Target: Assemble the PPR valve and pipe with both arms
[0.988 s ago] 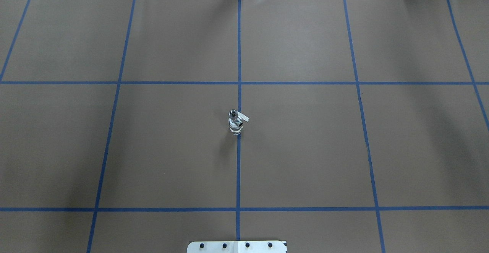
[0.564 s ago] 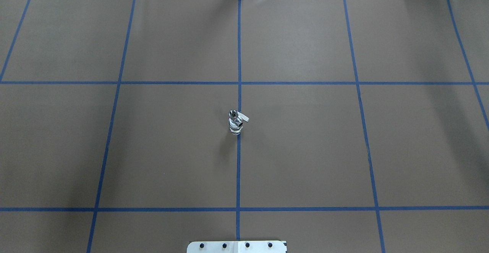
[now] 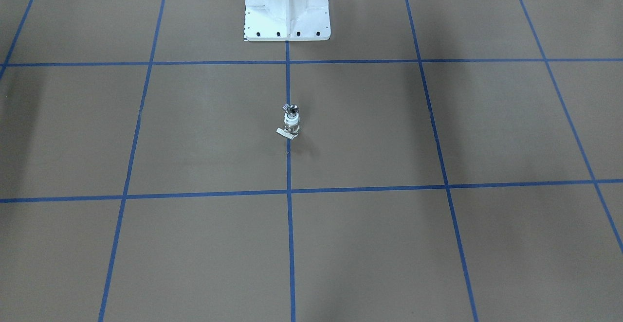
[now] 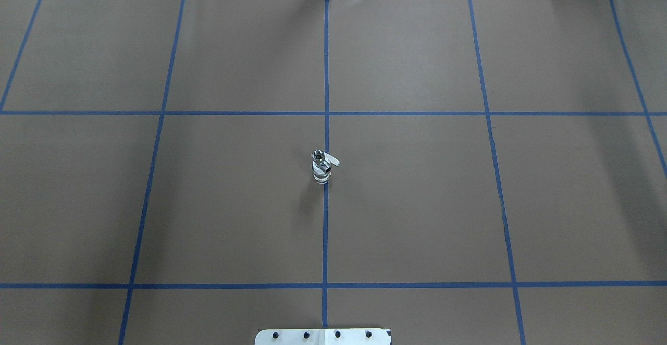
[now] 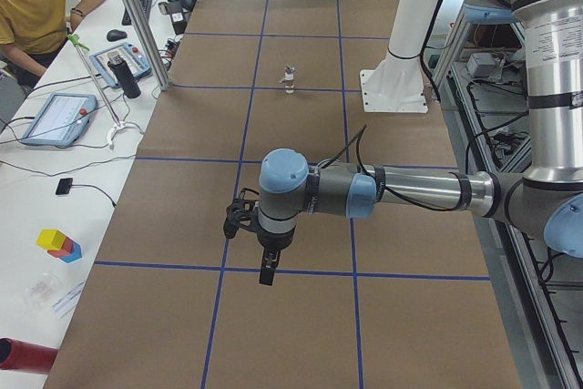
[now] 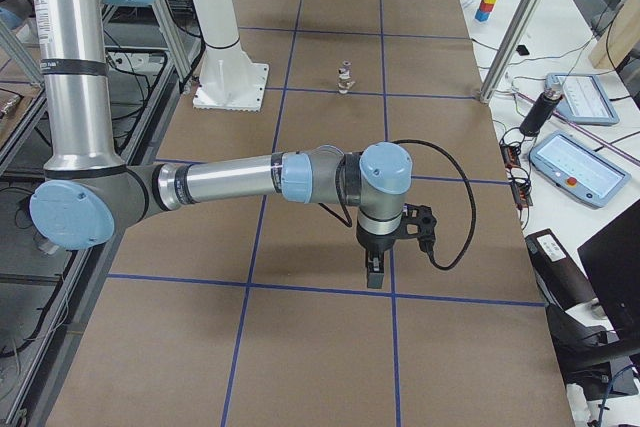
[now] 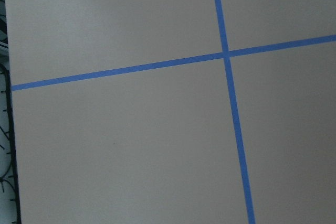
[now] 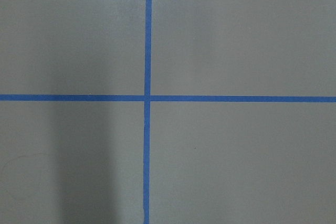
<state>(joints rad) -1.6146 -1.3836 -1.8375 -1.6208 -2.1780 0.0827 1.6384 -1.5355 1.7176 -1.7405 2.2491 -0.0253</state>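
PPR valve unmoved; L pincer, R pincer seemingly empty, gap unclear.

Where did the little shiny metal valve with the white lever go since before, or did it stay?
No. The little shiny metal valve stands at the same spot on the blue tape centre line.

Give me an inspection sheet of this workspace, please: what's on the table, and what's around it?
Surface: brown table with a blue tape grid.
Job's things: valve and pipe stand upright as one stack at the centre.
Clutter: nothing seen.
Grippers: left gripper and right gripper hang over bare table, far from the stack; open or shut unclear.
Cables: black cable loops off the right wrist.
Surroundings: white pedestal, person in yellow, tablets beside the table.
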